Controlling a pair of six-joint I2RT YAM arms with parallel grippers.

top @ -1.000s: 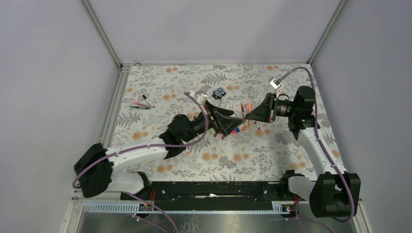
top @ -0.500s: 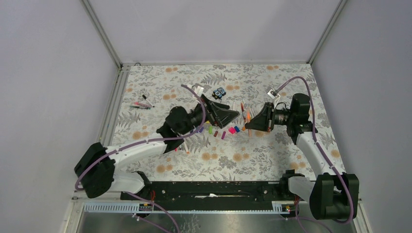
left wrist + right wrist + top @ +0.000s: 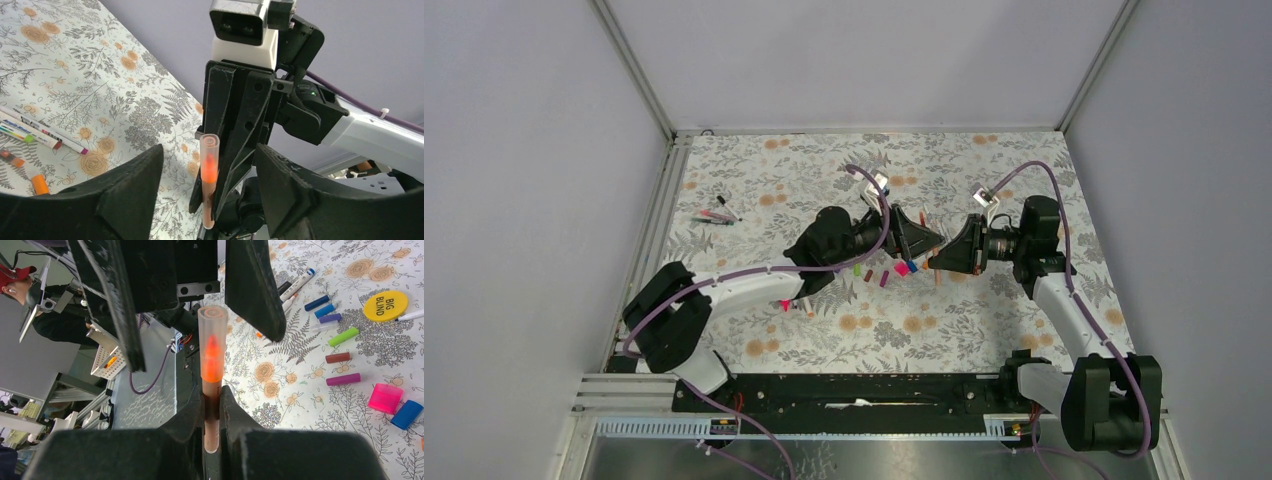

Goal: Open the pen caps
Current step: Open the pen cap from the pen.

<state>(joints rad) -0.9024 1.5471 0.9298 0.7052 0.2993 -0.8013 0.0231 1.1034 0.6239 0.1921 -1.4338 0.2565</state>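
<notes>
My right gripper [image 3: 212, 396] is shut on the barrel of an orange pen [image 3: 212, 374], held above the table. Its translucent cap [image 3: 212, 327] is on and points at my left gripper. My left gripper [image 3: 210, 152] stands open with one finger on each side of the cap [image 3: 209, 150], touching neither side. From above, the left gripper [image 3: 930, 240] and the right gripper [image 3: 938, 257] meet tip to tip over mid-table. Several loose pen caps [image 3: 343, 336] lie on the cloth, among them a magenta one [image 3: 343, 379].
A yellow round disc [image 3: 385, 305] lies beyond the caps. More pens [image 3: 42, 132] lie on the flowered cloth, and a few more pens [image 3: 716, 216] at the far left. A wide pink cap [image 3: 385, 397] and a blue one [image 3: 406, 414] lie close under the grippers.
My left arm has swung right and down until its jaws straddle the pen's cap; the jaws have narrowed a little. The right gripper has held the pen almost still.
</notes>
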